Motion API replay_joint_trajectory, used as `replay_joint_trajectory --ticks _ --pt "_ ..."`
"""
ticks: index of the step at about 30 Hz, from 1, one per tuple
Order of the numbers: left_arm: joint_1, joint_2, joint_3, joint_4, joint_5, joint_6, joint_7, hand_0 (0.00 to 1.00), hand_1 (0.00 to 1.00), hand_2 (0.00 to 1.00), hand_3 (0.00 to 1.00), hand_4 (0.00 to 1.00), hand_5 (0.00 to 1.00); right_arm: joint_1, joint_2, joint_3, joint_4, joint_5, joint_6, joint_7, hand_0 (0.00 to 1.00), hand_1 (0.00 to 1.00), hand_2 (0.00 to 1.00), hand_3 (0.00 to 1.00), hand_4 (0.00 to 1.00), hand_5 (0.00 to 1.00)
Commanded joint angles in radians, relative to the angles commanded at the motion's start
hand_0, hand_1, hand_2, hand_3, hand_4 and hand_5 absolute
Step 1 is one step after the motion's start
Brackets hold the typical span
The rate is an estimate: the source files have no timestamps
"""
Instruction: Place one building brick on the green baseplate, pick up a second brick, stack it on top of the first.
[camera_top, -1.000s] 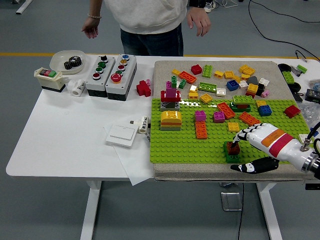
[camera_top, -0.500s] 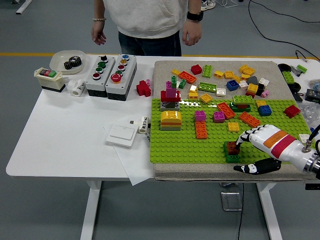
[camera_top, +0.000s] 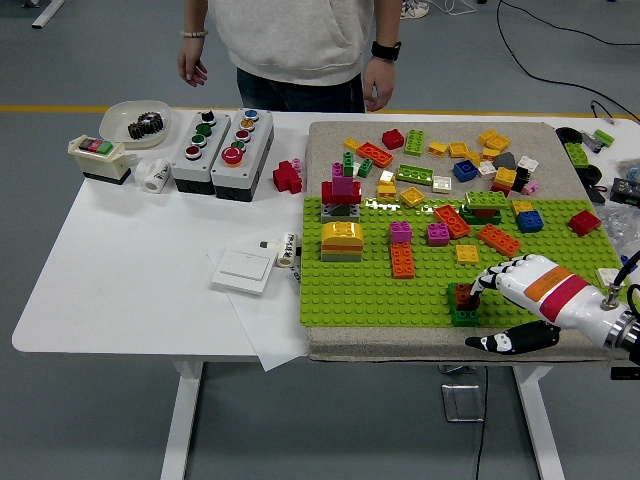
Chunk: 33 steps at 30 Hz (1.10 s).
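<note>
A robotics lab: grey floor, loose cables (camera_top: 560, 75), push-button control boxes (camera_top: 222, 142).

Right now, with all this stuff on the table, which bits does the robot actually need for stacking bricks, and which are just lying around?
In use:
- green baseplate
- red brick on green brick, near edge
- right hand, fingertips on the stack
- loose bricks beyond

Lying about:
- button boxes
- bowl with gear
- wall switch
- paper
</note>
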Motion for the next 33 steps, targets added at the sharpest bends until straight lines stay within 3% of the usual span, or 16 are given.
replay_joint_trajectory --ticks 33 --pt "0.004 0.0 -0.005 0.0 0.013 0.001 0.004 0.774 0.76 0.756 0.596 0.661 0.684 -0.004 0.006 -0.014 -0.012 0.004 0.005 -0.002 0.587 0.611 0.679 0.604 0.904 0.785"
